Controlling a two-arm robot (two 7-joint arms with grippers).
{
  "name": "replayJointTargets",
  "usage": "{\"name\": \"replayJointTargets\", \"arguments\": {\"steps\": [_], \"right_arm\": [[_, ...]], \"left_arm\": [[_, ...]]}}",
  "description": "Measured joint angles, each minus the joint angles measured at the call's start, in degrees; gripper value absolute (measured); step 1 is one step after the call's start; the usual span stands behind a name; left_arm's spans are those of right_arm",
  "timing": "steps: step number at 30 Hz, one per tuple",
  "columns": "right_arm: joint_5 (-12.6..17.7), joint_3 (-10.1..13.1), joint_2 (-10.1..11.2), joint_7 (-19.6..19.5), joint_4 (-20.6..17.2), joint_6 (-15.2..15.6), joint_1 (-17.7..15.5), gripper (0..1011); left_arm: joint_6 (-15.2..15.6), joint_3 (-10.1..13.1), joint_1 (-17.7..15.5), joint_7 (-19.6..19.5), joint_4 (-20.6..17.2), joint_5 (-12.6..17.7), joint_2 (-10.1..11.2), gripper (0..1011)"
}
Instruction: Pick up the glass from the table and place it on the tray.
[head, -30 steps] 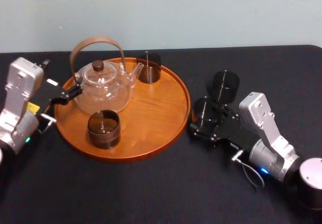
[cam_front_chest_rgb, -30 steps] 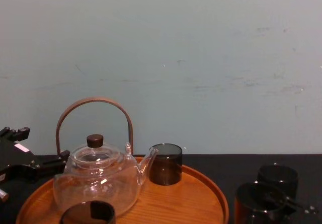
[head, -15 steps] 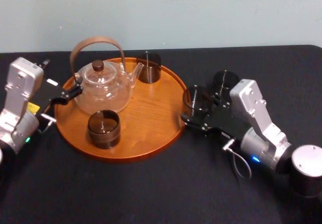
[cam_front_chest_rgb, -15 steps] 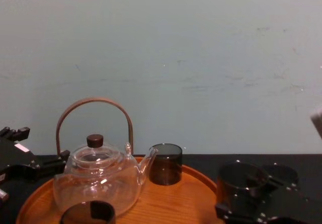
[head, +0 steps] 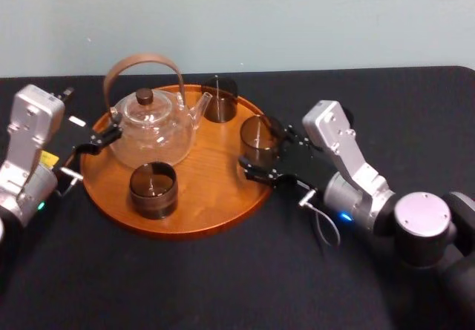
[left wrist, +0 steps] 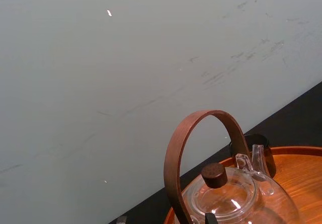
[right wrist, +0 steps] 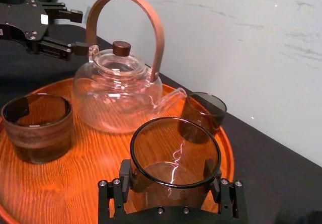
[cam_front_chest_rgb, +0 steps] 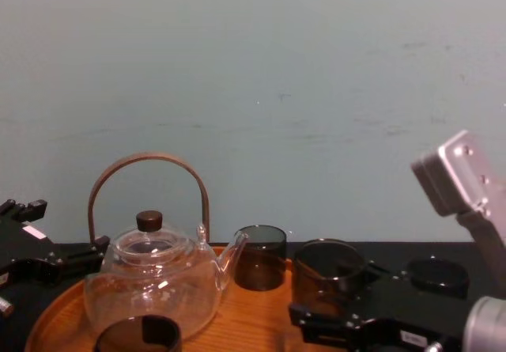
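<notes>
Moved over the tray (head: 215, 196), the right gripper (head: 265, 153) clamps one glass (head: 257, 136) (two more stand there), left gripper (head: 100, 139) parked beside the teapot.

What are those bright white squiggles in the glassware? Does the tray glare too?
Right wrist view: light glints as white streaks inside the glass held by the right gripper at the tray edge, and on the teapot, with the left gripper open beside it; the tray has only a soft sheen. Chest view: glints on the teapot's belly. Head view: the table shows no glare.
</notes>
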Motion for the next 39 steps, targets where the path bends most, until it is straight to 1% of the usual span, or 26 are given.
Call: {"name": "replayJointTargets", "arguments": {"steps": [8, 16, 39], "right_arm": [[-0.5, -1.6, -1.8, 0.2, 2.6, 0.1, 2.1, 925], [-1.0, -2.7, -2.8, 0.4, 4.6, -0.2, 3.4, 924], [-1.6, -4.2, -4.6, 0.7, 9.1, -1.7, 5.0, 924]], "left_arm": [[0.0, 0.0, 0.0, 0.0, 0.0, 0.0, 0.0, 1010], [0.0, 0.0, 0.0, 0.0, 0.0, 0.0, 0.0, 1010], [0.0, 0.0, 0.0, 0.0, 0.0, 0.0, 0.0, 1009]]}}
